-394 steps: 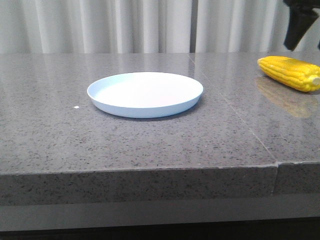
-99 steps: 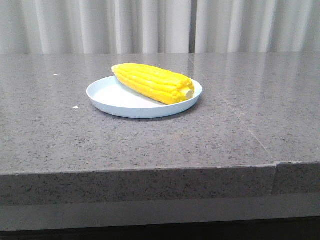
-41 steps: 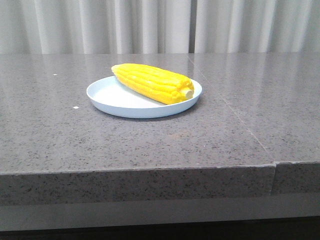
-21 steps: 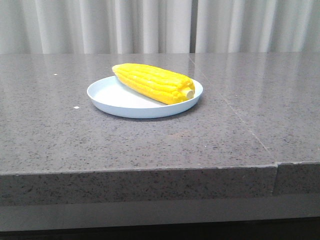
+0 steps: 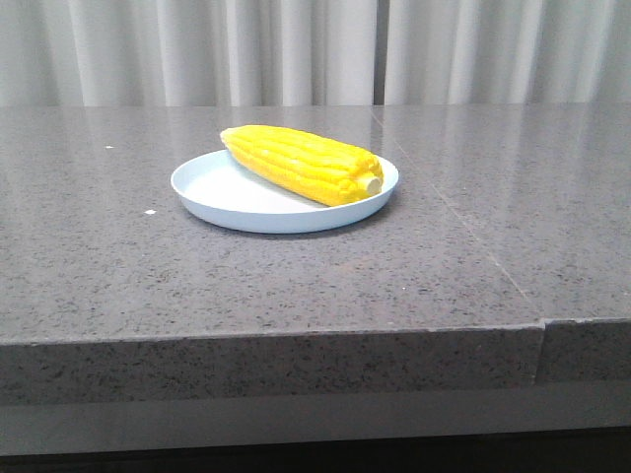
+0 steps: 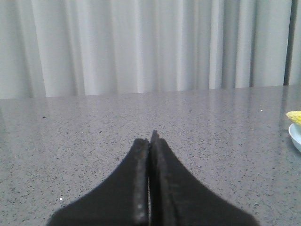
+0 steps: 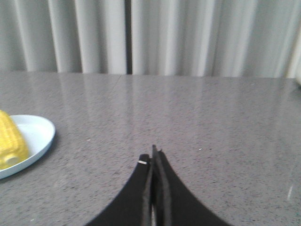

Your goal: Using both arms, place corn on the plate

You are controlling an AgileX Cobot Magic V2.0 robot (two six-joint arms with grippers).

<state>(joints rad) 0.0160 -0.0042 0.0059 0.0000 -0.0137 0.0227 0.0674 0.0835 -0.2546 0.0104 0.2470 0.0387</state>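
The yellow corn (image 5: pixel 301 164) lies on the pale blue-white plate (image 5: pixel 212 190) in the middle of the table, its tapered end to the back left and its pale stub to the front right. Neither arm shows in the front view. My left gripper (image 6: pixel 150 137) is shut and empty above bare table, with the plate's rim (image 6: pixel 296 136) and the corn's tip (image 6: pixel 294 116) at the frame's right edge. My right gripper (image 7: pixel 153 154) is shut and empty, with the plate (image 7: pixel 37 134) and the corn (image 7: pixel 10 140) at the frame's left edge.
The grey speckled stone table (image 5: pixel 296 286) has a seam (image 5: pixel 483 246) running from back to front on the right. Pale curtains (image 5: pixel 296 49) hang behind it. A small white speck (image 5: pixel 150 212) lies left of the plate.
Over the last second nothing on the table has moved. Much earlier the plate was bare, the corn lay at the far right of the table and an arm showed at the top right.
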